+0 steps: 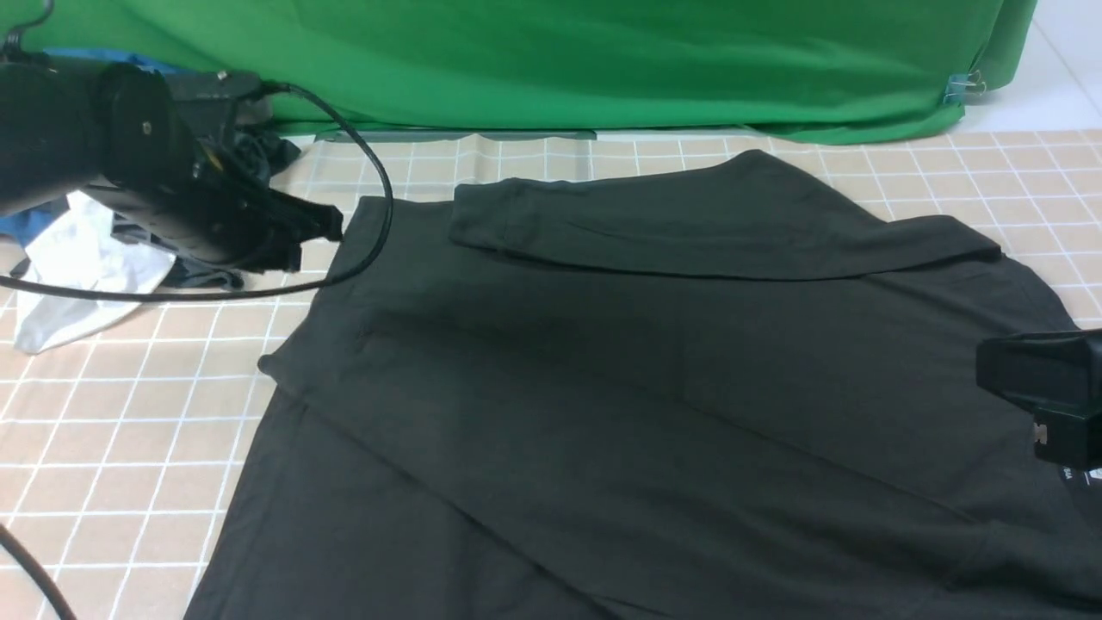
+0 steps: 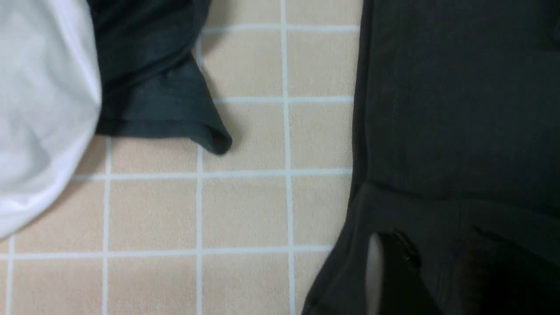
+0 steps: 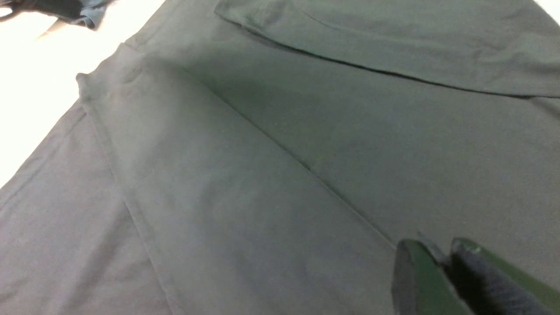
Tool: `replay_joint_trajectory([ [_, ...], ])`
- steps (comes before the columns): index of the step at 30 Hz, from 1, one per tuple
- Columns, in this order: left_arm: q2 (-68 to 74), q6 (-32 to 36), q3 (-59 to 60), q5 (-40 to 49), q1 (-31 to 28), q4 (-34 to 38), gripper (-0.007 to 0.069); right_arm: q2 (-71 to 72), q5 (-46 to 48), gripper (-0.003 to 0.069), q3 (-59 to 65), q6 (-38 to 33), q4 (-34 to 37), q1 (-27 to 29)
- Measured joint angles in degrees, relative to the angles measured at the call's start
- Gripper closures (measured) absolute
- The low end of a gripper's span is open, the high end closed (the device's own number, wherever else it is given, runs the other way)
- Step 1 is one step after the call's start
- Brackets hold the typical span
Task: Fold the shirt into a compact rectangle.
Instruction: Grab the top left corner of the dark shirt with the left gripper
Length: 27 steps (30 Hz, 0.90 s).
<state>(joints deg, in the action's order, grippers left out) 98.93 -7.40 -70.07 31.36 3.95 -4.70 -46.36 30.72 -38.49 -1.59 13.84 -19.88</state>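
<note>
**A:** Shirt [image 1: 603, 387] status?

**B:** Black, spread flat over the middle and right of the desk [image 1: 112, 413], running off the near edge of the front view. A flap is folded over along its far side. The left side is folded in, with a diagonal crease across the body.

**A:** Left gripper [image 1: 323, 232]?

**B:** Above the desk toward the far left corner, just beside the shirt's far left corner. In the wrist view one finger [image 2: 402, 258] sits dark against dark cloth. The jaws are parted and hold no fabric.

**A:** Right gripper [image 3: 433, 249]?

**B:** At the desk's right edge, well above the shirt's right side. The fingers are nearly together with a narrow gap. No cloth is pinched.

**A:** Other stuff?

**B:** White garment [image 1: 77, 258] and a smaller dark garment [image 2: 153, 87] at the desk's left edge, apart from the shirt. Green backdrop [image 1: 560, 60] along the far edge.
</note>
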Motion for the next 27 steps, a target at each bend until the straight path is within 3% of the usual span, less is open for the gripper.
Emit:
replay_joint_trajectory([
  [4,0.66,-4.32,-3.04,-0.56,0.06,2.91,0.0281,0.0,0.18,0.0515,0.0,0.0,0.0,0.0],
  [11,9.45,-3.81,-15.01,2.69,5.85,5.73,0.0349,0.0,0.5,0.0515,0.0,0.0,0.0,0.0],
  [16,17.56,-6.47,-24.35,7.15,9.11,4.39,0.0355,0.0,0.49,0.0515,0.0,0.04,0.0,0.0],
  [20,26.61,-9.3,-36.06,13.69,9.73,1.95,0.0267,0.0,0.49,0.0507,0.0,0.04,0.0,0.0],
  [27,34.73,-10.01,-44.44,14.95,9.73,3.6,0.0156,0.0,0.49,0.0497,0.0,0.02,0.0,0.0],
])
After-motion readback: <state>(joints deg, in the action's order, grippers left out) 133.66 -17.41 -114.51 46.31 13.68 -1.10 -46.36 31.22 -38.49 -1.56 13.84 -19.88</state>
